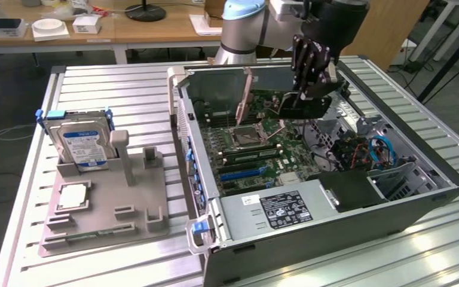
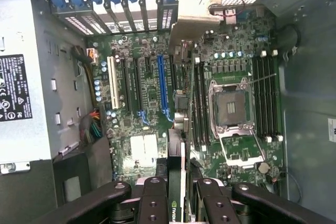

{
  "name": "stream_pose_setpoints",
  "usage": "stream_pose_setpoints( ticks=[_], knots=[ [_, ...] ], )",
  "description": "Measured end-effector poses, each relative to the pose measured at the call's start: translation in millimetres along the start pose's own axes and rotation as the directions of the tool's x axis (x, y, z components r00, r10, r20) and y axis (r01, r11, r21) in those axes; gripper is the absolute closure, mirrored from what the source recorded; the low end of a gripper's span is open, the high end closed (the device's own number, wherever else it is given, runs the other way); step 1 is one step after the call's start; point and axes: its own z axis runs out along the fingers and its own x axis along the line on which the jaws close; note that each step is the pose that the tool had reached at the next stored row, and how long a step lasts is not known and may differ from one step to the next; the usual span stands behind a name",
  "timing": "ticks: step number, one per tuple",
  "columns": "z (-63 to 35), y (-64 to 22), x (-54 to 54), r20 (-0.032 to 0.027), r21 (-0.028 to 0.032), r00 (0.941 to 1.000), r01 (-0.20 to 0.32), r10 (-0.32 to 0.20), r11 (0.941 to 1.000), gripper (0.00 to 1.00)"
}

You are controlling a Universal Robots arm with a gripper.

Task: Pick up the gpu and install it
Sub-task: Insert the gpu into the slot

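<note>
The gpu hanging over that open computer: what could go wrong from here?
1. The pincer grips the thin gpu edge-on, so it may tilt or slip.
2. If it lands beside the blue slot rather than in it, it could strike the memory slots or the open processor socket.

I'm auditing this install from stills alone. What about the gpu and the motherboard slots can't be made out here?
- Wrist view: the gpu sits edge-on in the gripper, so its faces and connector edge are hidden.
- Exterior view: the gpu covers the motherboard behind it; its gap to the slots cannot be judged.
- Exterior view: power supply label text is too small.
</note>
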Motion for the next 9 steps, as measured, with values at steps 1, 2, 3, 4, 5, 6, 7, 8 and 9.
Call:
stream_pose_setpoints(
  ticks=[1, 2, 3, 4, 5, 6, 7, 8, 9],
  knots=[
    [1.9, 0.0, 0.1, -0.0001, 0.0000, 1.0000, 0.000, 0.000, 1.0000, 0.74],
    [3.7, 0.0, 0.2, -0.0001, 0.0000, 1.0000, 0.000, 0.000, 1.0000, 0.74],
    [5.5, 0.0, 0.3, -0.0001, 0.0000, 1.0000, 0.000, 0.000, 1.0000, 0.74],
    [7.3, -0.1, 0.3, -0.0001, 0.0000, 1.0000, 0.001, -0.001, 1.0000, 0.74],
    [9.1, -0.1, 0.4, -0.0001, 0.0000, 1.0000, 0.001, -0.001, 1.0000, 0.74],
    [10.8, -0.1, 0.5, -0.0001, 0.0000, 1.0000, 0.003, -0.003, 1.0000, 0.74],
    [12.7, -0.1, 0.5, 0.0000, -0.0001, 1.0000, 0.005, -0.005, 1.0000, 0.74],
    [14.3, -0.2, 0.5, -0.0001, -0.0003, 1.0000, 0.008, -0.008, 1.0000, 0.74],
    [15.9, -0.1, 0.5, -0.0002, -0.0006, 0.9999, 0.014, -0.014, 0.9999, 0.74]
  ],
)
